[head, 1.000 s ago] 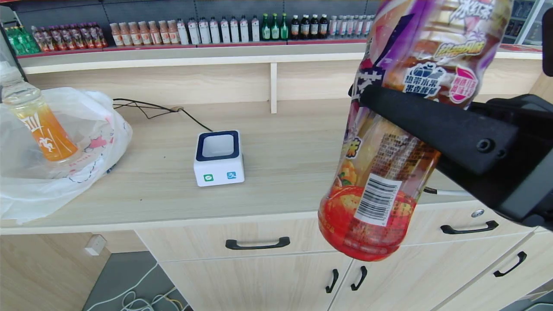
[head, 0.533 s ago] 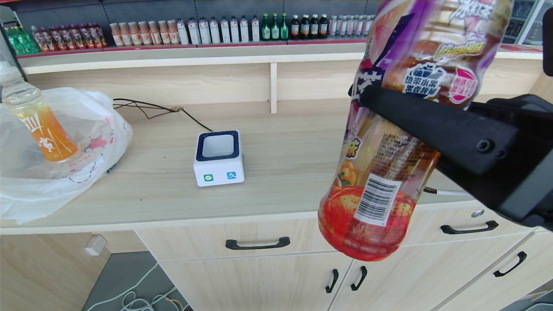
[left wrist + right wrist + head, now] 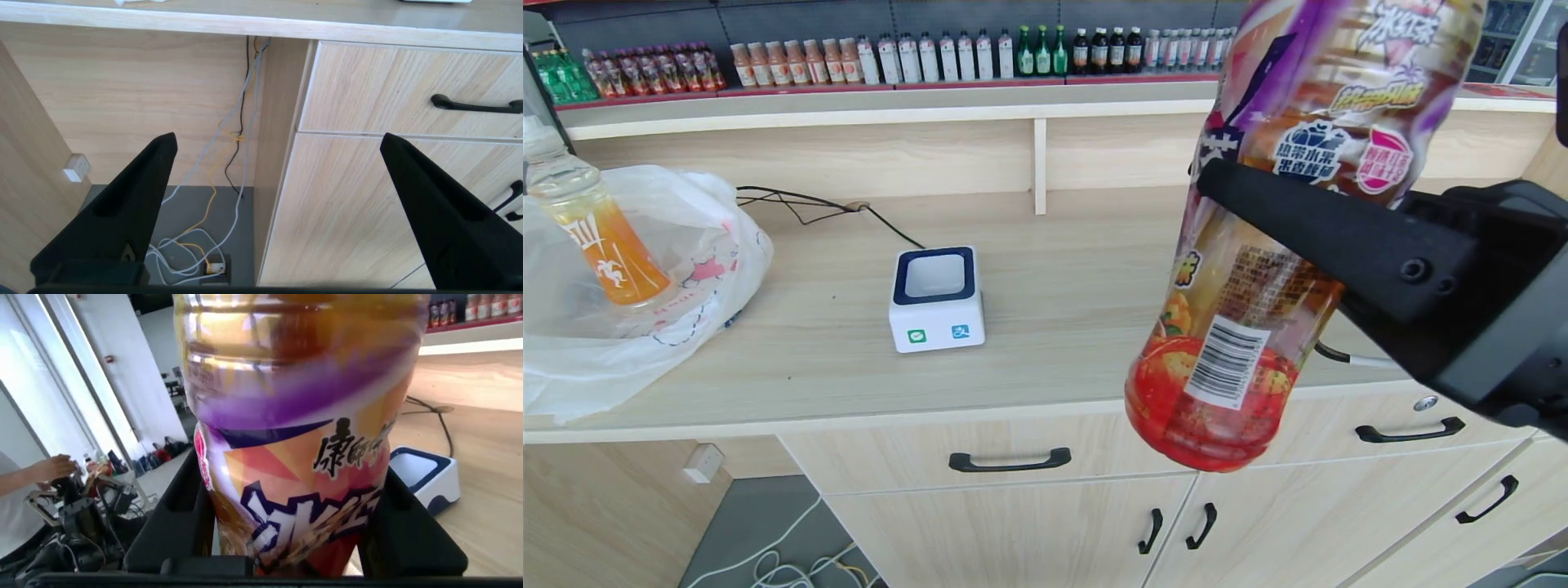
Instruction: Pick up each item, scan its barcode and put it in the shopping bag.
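Bottle [image 3: 1241, 310] is raised, well right of the scanner [image 3: 936, 299], with its barcode facing away from the scanner window, so I'd say it isn't scanned yet. Right tool [image 3: 1233, 192] pinches it mid-body, leaving the barcode clear. Left tool [image 3: 276, 140] is spread and parked out of the head view.

The drink bottle [image 3: 1258, 327] is running off the top edge of the head view, with its upper part cut away. The near finger of the right gripper [image 3: 1262, 192] is covering a band of the label, and the far finger is hiding behind the bottle. In the right wrist view the bottle is blocking part of the scanner [image 3: 425, 478]. The shopping bag [image 3: 572, 343] is spilling past the left edge and veiling the base of an orange bottle [image 3: 600, 245]. The shelf bottles [image 3: 931, 55] are sitting too small to identify.
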Available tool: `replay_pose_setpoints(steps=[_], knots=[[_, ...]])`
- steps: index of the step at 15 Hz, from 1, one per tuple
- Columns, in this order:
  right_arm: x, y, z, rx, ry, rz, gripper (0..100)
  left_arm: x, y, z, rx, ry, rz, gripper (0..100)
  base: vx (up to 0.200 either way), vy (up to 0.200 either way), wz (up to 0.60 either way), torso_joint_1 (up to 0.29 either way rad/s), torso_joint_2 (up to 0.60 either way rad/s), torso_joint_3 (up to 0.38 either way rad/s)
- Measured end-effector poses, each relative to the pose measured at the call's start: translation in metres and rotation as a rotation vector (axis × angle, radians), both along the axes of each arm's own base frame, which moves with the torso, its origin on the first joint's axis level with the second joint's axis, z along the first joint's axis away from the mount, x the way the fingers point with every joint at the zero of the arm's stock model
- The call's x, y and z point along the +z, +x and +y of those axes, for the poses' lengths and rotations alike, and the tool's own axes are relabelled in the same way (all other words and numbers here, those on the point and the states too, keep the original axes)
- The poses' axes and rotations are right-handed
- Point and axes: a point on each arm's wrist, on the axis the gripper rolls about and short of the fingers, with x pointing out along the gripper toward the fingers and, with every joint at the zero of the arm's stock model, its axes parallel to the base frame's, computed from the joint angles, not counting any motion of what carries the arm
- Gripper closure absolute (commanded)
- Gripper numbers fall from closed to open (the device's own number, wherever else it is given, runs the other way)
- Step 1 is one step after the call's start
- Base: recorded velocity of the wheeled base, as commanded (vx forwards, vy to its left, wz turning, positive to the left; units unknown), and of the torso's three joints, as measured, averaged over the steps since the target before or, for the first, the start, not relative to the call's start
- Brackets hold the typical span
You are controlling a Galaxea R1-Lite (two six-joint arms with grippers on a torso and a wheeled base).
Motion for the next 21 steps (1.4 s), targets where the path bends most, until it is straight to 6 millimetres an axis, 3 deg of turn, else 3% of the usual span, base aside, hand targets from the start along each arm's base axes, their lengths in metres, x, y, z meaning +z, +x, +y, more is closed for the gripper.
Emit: replay_pose_setpoints(steps=[8,12,16,21], knots=[[-0.015,0.009,-0.008,-0.409,-0.005,0.034,100,0.0,0.0,0.0,0.0,0.0,0.0,0,0.0,0.0,0.0,0.0,0.0,0.0],[-0.022,0.01,-0.013,-0.528,-0.028,-0.009,100,0.0,0.0,0.0,0.0,0.0,0.0,0,0.0,0.0,0.0,0.0,0.0,0.0],[-0.023,0.027,-0.024,-0.718,-0.036,-0.121,100,0.0,0.0,0.0,0.0,0.005,0.0,0,0.0,0.0,0.0,0.0,0.0,0.0],[-0.017,0.047,-0.031,-0.87,0.112,-0.2,100,0.0,0.0,0.0,-0.001,0.004,0.0,0,0.0,0.0,0.0,0.0,0.0,0.0]])
